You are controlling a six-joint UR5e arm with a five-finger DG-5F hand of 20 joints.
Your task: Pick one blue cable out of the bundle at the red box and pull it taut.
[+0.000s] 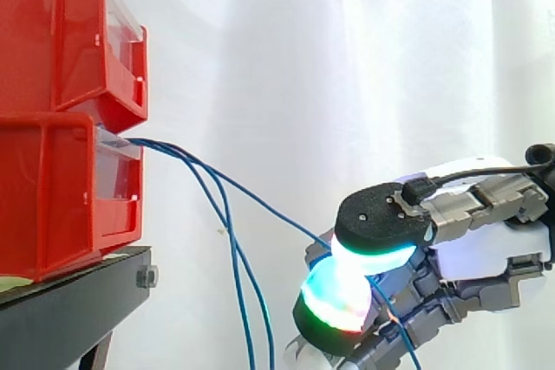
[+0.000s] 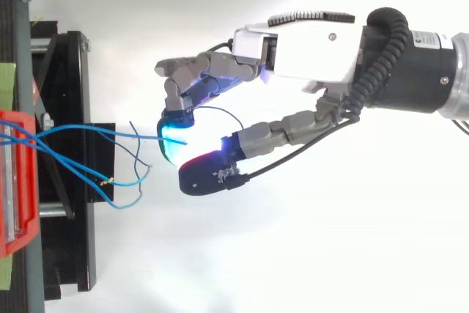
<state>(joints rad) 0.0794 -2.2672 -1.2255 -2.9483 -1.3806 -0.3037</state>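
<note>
Closest to the overhead camera: hand (image 2: 308, 53), entering from the right edge of the top view, fingers curled in toward the thumb. Held one blue cable (image 1: 260, 199) pinched between glowing fingertips (image 1: 381, 223), with cyan, green and red at the seam in the side view, and cyan and white from above. Sat low and to the right in the side view, well apart from the bins and below the level of the cable's exit.

Pinched cable: left the front of lower red bin (image 1: 52, 197), sloped down and rightward to the pads, and looked nearly straight with only a slight bow along the way. Carried on past the pinch as a short blue tail beneath the hand.

Beside it, out of the same bin front: other blue cables (image 2: 124, 183). Hung slack, dropping steeply toward the bottom edge of the side view. From above, ended in loose tips just off the stand, apart from the hand and untouched by it.

At the left of the side view: lower red bin stacked directly under upper red bin (image 1: 52, 32), both resting on black stand (image 1: 78, 292). Behind everything, white curtain (image 1: 303, 58).
</note>
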